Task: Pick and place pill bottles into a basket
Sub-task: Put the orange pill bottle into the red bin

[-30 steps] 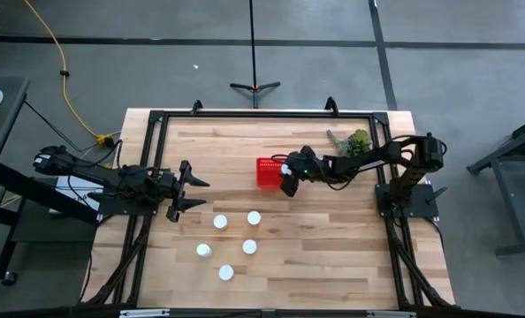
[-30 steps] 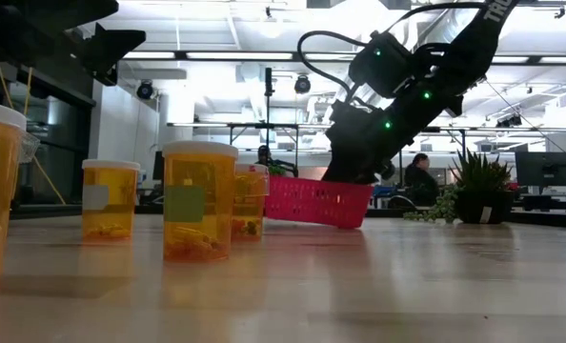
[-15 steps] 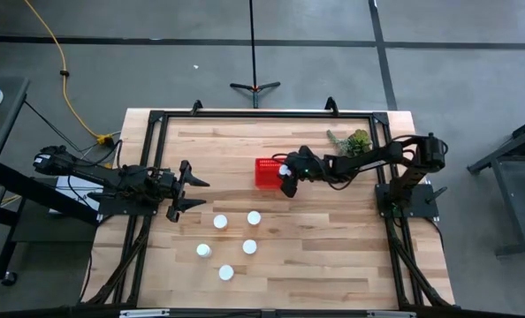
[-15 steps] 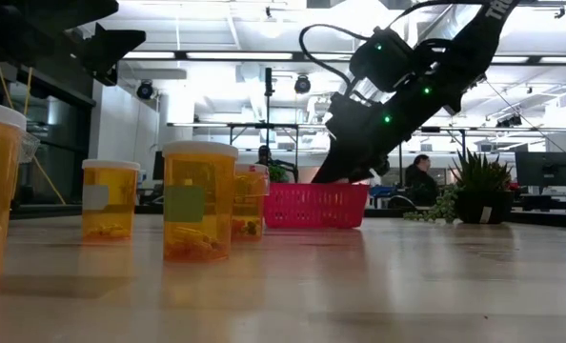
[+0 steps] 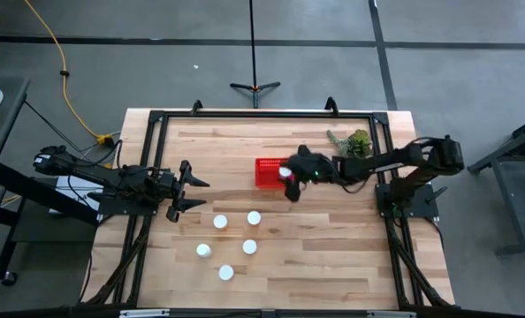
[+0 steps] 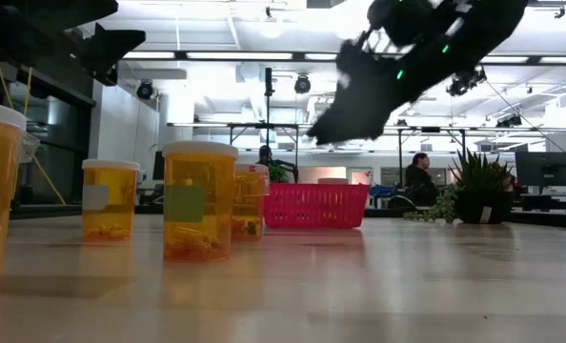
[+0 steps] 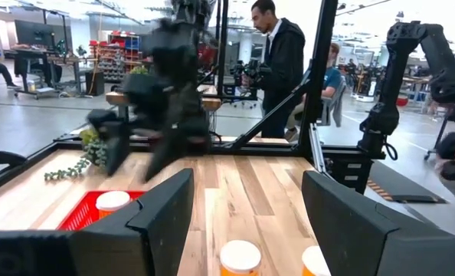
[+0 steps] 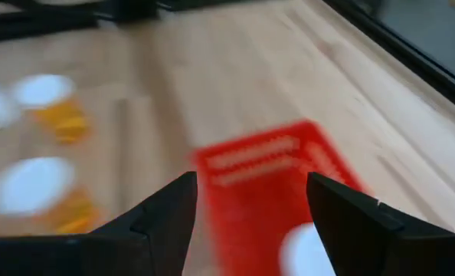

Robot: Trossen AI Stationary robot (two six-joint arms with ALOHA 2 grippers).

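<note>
The red basket (image 5: 268, 173) stands flat on the table's middle, with one white-capped bottle (image 8: 308, 249) inside it. The bottle also shows in the left wrist view (image 7: 112, 201). Several pill bottles (image 5: 249, 246) stand on their bases nearer the front. In the low view they are amber with white caps (image 6: 199, 200). My right gripper (image 5: 289, 187) hangs open and empty above the basket's right end (image 6: 333, 129). Its wrist view (image 8: 250, 184) looks down on the basket (image 8: 270, 180). My left gripper (image 5: 202, 194) is open and empty at the left, level with the basket (image 7: 247, 180).
A green plant sprig (image 5: 351, 141) lies at the back right, beyond the basket. A black frame (image 5: 262, 113) runs round the table's edges. People stand in the room behind the table (image 7: 277, 54). Bare wood lies to the right of the bottles (image 5: 333, 238).
My right gripper has risen out of the basket and now hangs clear above it. The basket was tipped up on one side a second ago and has since settled flat on the table.
</note>
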